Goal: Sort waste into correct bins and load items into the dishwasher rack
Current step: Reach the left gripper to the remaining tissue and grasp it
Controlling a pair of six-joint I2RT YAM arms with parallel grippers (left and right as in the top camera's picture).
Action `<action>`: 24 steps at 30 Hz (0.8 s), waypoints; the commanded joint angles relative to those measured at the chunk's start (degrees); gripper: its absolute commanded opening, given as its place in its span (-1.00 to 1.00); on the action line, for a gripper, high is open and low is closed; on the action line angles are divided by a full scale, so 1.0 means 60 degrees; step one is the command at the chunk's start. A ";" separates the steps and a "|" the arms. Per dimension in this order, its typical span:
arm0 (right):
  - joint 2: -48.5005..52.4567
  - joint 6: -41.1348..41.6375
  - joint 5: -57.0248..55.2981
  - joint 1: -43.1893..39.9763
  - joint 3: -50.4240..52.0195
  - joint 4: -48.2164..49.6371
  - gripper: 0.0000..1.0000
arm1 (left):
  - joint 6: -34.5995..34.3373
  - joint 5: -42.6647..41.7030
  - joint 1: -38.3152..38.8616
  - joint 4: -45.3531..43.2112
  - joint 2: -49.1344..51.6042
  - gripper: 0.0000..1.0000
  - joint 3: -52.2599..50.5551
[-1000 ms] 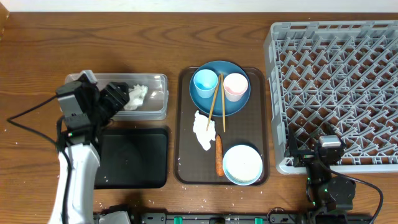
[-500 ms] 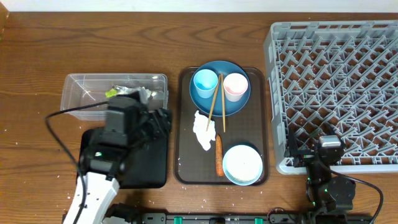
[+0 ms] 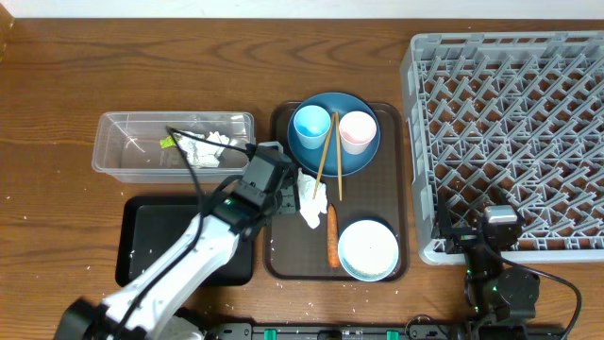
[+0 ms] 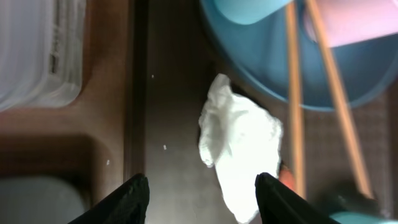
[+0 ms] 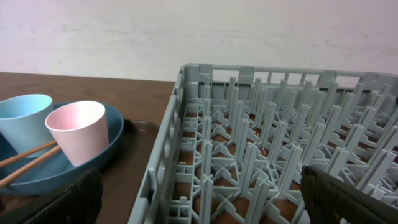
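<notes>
A crumpled white paper scrap (image 3: pixel 311 200) (image 4: pixel 244 148) lies on the brown serving tray (image 3: pixel 283 257). My left gripper (image 3: pixel 291 195) (image 4: pixel 204 200) hovers open just left of it, with the scrap's lower end between the fingertips (image 4: pixel 134 199). An orange carrot (image 3: pixel 332 236) lies beside the scrap. The blue plate (image 3: pixel 338 159) (image 5: pixel 93 162) carries a light-blue cup (image 3: pixel 310 127), a pink cup (image 3: pixel 357 130) (image 5: pixel 78 130) and two chopsticks (image 3: pixel 325 159) (image 4: pixel 295 106). A pale bowl (image 3: pixel 368 249) sits at the tray's front. My right gripper (image 3: pixel 496 227) (image 5: pixel 214 205) stands open at the grey rack's (image 3: pixel 514 123) front edge.
The clear tub (image 3: pixel 132 151) at the left holds a paper scrap (image 3: pixel 213 147) and a yellow-green wrapper (image 3: pixel 168 143). In front of it lies the black tray (image 3: pixel 151 236), partly under my left arm. White grains dot the brown tray near its left edge.
My left arm has swung from the clear tub rightward across the black tray to the brown tray. A paper scrap now lies in the tub. The right arm has not moved.
</notes>
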State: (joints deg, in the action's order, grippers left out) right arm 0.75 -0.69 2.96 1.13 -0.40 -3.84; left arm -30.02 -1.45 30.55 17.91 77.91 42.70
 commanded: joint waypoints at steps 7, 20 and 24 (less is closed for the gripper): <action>0.0011 -0.0040 0.0007 -0.0033 0.0015 -0.0036 0.99 | -0.0055 -0.0586 0.0033 -0.0925 0.1297 0.15 0.0193; 0.0011 -0.0040 0.0004 -0.0033 0.0015 -0.0036 0.99 | -0.0120 -0.1628 0.0033 -0.0933 0.1300 0.15 0.0193; 0.0011 -0.0040 0.0007 -0.0033 0.0015 -0.0036 0.99 | -0.0117 -0.1654 0.0138 -0.0892 0.1300 0.16 0.0193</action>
State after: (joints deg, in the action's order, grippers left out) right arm 0.75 -0.69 2.96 1.13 -0.40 -3.84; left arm -30.22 -10.28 30.70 12.53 85.49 42.70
